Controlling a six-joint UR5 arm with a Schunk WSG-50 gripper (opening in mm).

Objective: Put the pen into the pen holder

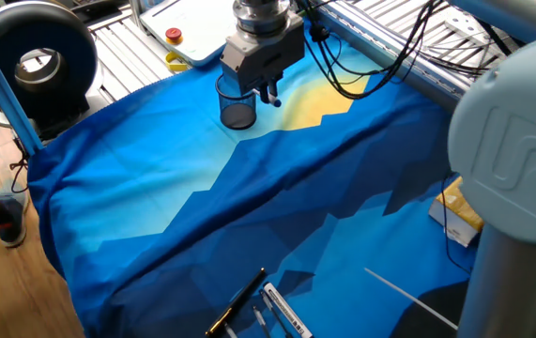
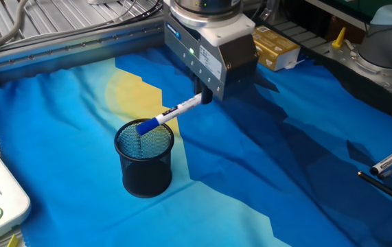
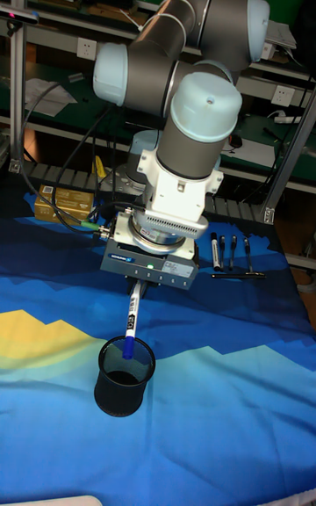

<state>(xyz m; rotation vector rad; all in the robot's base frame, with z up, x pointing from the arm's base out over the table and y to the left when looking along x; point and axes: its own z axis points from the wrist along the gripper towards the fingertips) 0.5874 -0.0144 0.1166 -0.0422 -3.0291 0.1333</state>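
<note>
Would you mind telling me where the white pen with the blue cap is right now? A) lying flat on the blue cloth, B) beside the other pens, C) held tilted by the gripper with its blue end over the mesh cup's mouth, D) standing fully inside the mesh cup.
C: the gripper clamps the pen, blue end slanting over the pen holder.

The arm's gripper (image 3: pixel 138 281) hangs above the blue cloth (image 3: pixel 219 418), its fingers clamped on the upper end of the pen (image 3: pixel 132 317). The pen slants down and a little to the left, white barrel uppermost, blue tip dipping just inside the rim of the pen holder (image 3: pixel 125 375). The mesh cup stands upright on the cloth, near its left half, beside the yellow patch (image 3: pixel 35 335). Toward the cloth's far edge, right of the gripper, several dark pens (image 3: pixel 230 254) lie close together. A yellowish box (image 3: pixel 61 203) sits at the far left edge.
</note>
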